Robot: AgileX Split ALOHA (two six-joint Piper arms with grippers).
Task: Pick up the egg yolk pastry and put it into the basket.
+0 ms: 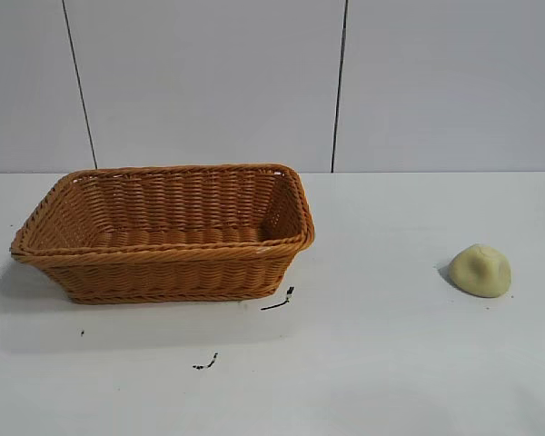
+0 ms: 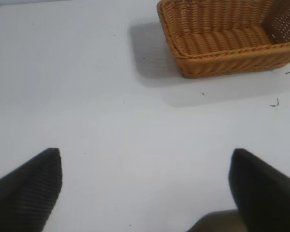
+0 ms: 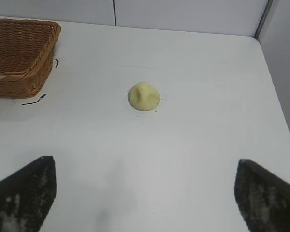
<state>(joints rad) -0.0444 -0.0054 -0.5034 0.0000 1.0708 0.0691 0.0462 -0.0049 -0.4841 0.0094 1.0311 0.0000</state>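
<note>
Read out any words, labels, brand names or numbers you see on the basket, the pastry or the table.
No readable text anywhere.
Orange-brown woven wicker basket: no label.
Pale yellow dome-shaped egg yolk pastry: unmarked.
White table: only small black scribble marks, not letters or numbers.

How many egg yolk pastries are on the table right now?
1. The egg yolk pastry sits alone on the white table, well to the right of the basket. The basket's visible interior looks empty; its near inner wall is partly hidden.
</note>
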